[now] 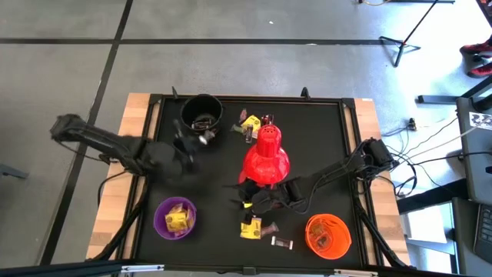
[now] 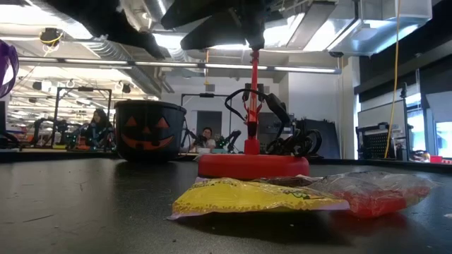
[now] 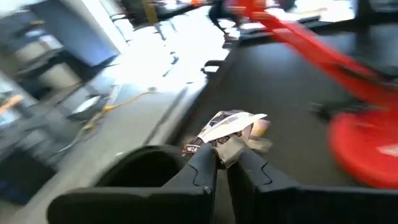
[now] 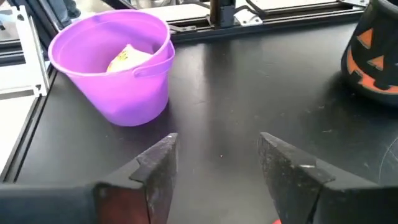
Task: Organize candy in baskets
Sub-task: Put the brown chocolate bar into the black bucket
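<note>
A black table is seen from above, with a red desk lamp standing near its middle; every place below is given from that lamp.

Three small buckets are set around it. The black bucket is placed beyond the lamp on the left arm's side, and a few sweets are seen inside it. The purple bucket is placed on the near side, toward the left arm, with yellow sweets in it. The orange bucket is placed on the near side, toward the right arm.

The left gripper is held at the near rim of the black bucket, and a silvery sweet is pinched between its closed jaws.

The right gripper is held low just in front of the lamp's base, its jaws spread apart with nothing between them.

Loose sweets are scattered: a yellow sweet lies just behind the lamp, another yellow one and a dark one lie in front of it.
</note>
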